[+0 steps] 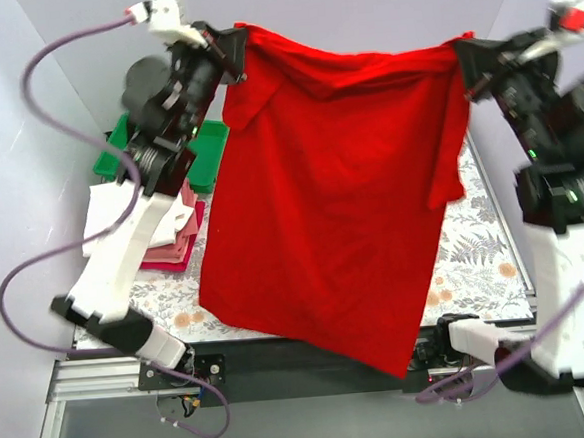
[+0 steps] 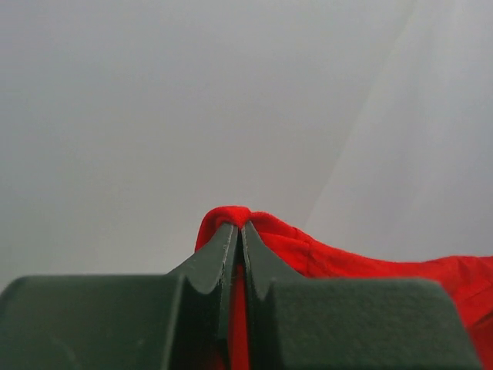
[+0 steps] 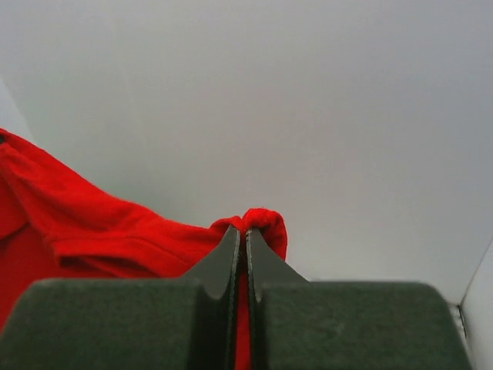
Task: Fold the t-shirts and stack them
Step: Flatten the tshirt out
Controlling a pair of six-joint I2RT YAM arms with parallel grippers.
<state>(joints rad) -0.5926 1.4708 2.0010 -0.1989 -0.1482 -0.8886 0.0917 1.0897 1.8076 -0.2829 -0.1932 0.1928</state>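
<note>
A: Starting nearest. Noting the hem of the red t-shirt [image 1: 331, 206] dangling over the near edge of the table [image 1: 475, 256], with its right-hand bottom corner drooping lowest. Failing to tell whether it is brushing the table or hanging clear of it.

B: Agreeing. Seeing the body spread wide above the middle of the table, a sleeve drooping at each side. Hanging crooked, though, and sagging along the shoulder line between the two pinches.

A: Moving back and left. Logging a folded pile [image 1: 173, 237], cream-white and red, lying at the left edge and partly hidden under the left arm. Green tray [image 1: 207, 150] sitting just behind it, toward the far left corner.

B: Farthest now. Watching the left gripper [image 1: 232, 45] up toward the far left corner, jaws pressed together on a bunch of red cloth at one shoulder; confirming that in its wrist view. Right gripper [image 1: 461, 55] doing likewise toward the far right corner, jaws clamped narrow on the other shoulder.

A: Judging the step as laying the shirt out flat before folding. Advising:
- drawing the two grips slightly apart first, taking up the sag
- levelling both heights
- letting the hem land first by the near edge
- then lowering the shoulders toward the far edge, smoothing the body on the way

B: Adding: steering clear of the pile at the left edge. Releasing only after resting both shoulders on the table.
</note>
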